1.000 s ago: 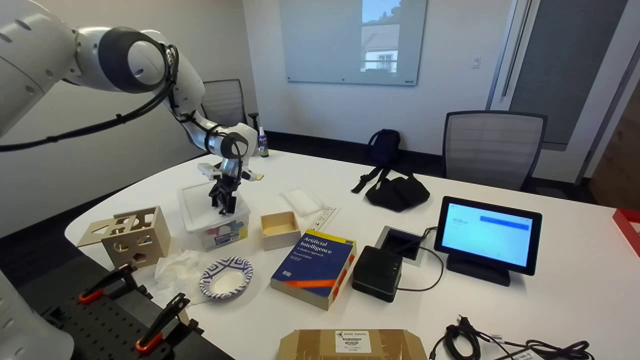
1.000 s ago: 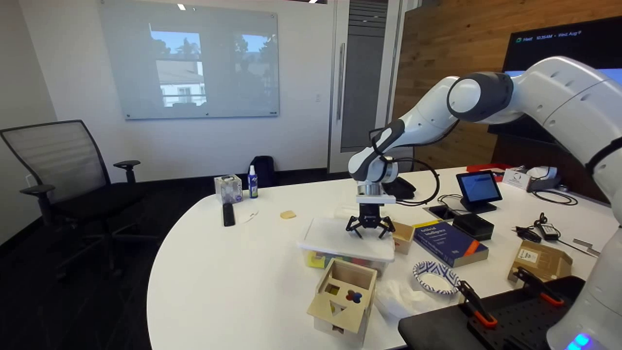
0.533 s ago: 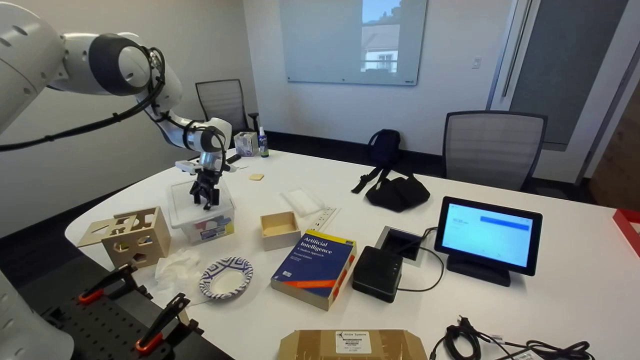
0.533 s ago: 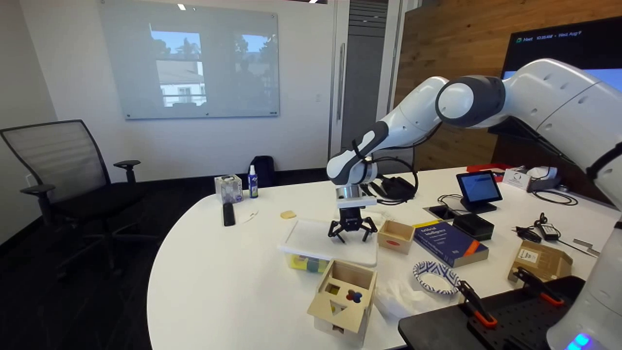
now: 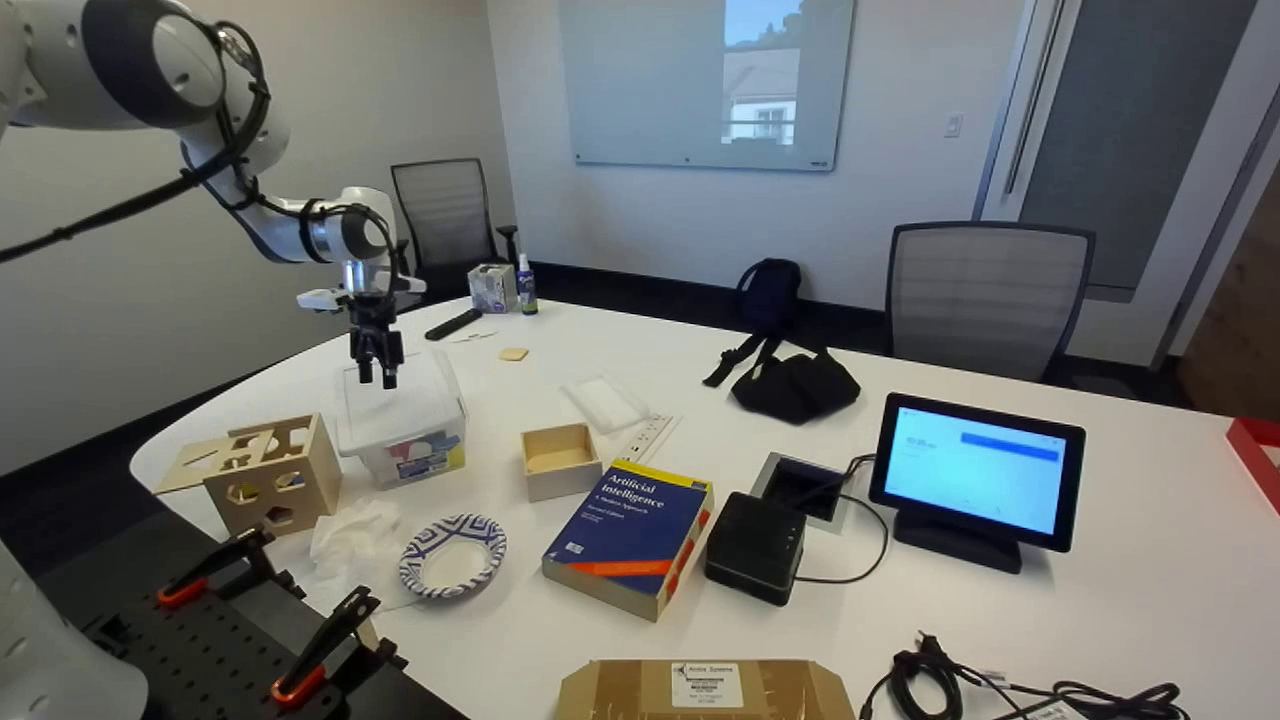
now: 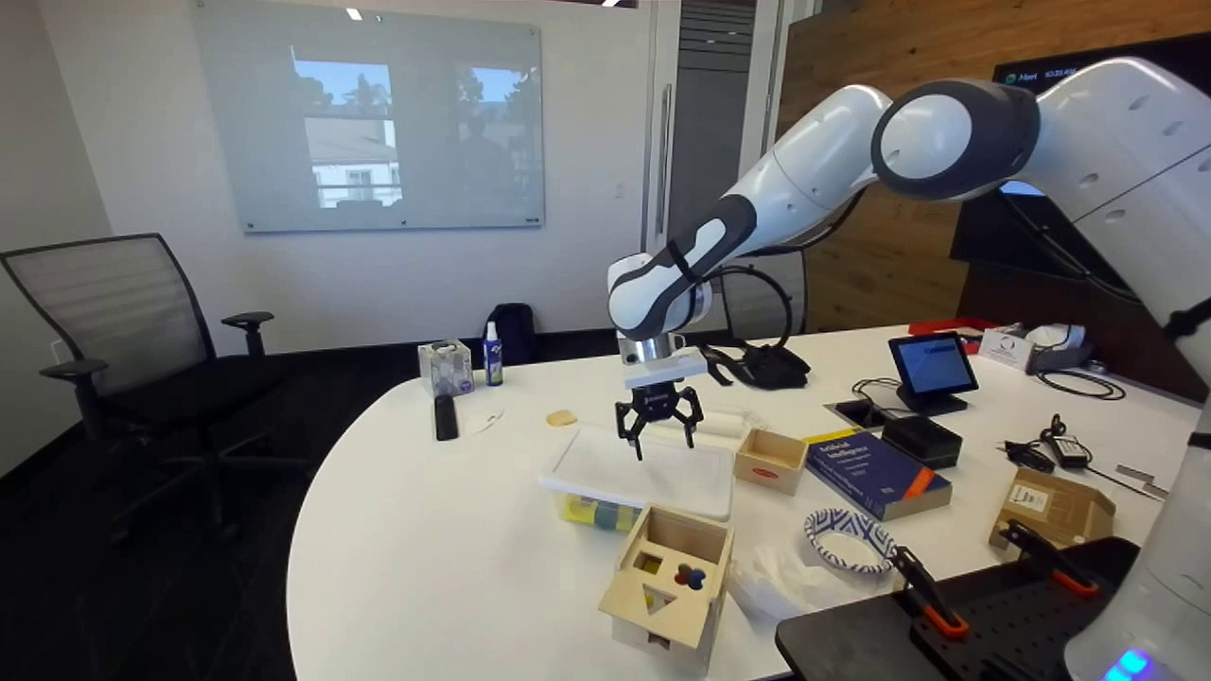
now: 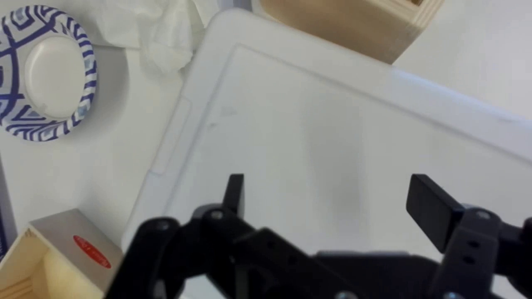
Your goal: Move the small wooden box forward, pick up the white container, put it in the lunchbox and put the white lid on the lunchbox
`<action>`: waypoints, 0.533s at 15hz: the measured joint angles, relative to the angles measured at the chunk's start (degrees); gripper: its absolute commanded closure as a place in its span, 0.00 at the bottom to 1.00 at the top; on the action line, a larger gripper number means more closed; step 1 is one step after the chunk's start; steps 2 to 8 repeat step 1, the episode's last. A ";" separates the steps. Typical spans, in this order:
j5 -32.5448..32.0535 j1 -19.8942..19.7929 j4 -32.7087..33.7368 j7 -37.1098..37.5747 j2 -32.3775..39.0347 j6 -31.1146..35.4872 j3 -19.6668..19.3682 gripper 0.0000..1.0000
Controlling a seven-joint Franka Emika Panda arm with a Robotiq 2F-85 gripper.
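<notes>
Wrist view cropped: the small wooden box [image 5: 562,482] was cut off at 8 o'clock, the patterned bowl [image 7: 54,79] at 10 o'clock, the holed wooden cube [image 6: 667,605] at 1 o'clock. Contents of the translucent bin [image 5: 415,462] showed only as blurred colours through its wall; in an exterior view the cube hid part of that wall. The shallow translucent piece [image 5: 605,402] was faint against the white surface [image 6: 454,567]; whether box or lid, could not tell.

Gripper [image 7: 328,195]: fingers spread wide, nothing held. The bin's pale cover [image 7: 332,137] lay beneath, visible through the gap; clearance below the fingertips hard to judge. From the gripper, the small wooden box sat upright and well apart, at 4 o'clock in an exterior view, between 8 and 9 o'clock in the wrist view. In an exterior view the shallow translucent piece lay at 3 o'clock.

Against one second earlier: bin shifted toward 10 o'clock in an exterior view; gripper gone the same way and risen. The grey patterned box [image 5: 492,288], then hidden behind the arm, had come into sight. Small wooden box unmoved.
</notes>
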 measured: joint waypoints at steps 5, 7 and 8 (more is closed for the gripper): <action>-0.83 0.64 -1.43 1.07 -1.90 0.06 0.00 0.00; -0.83 0.64 -1.43 1.07 -1.90 0.06 0.00 0.00; -0.83 0.64 -1.43 1.07 -1.90 0.06 0.00 0.00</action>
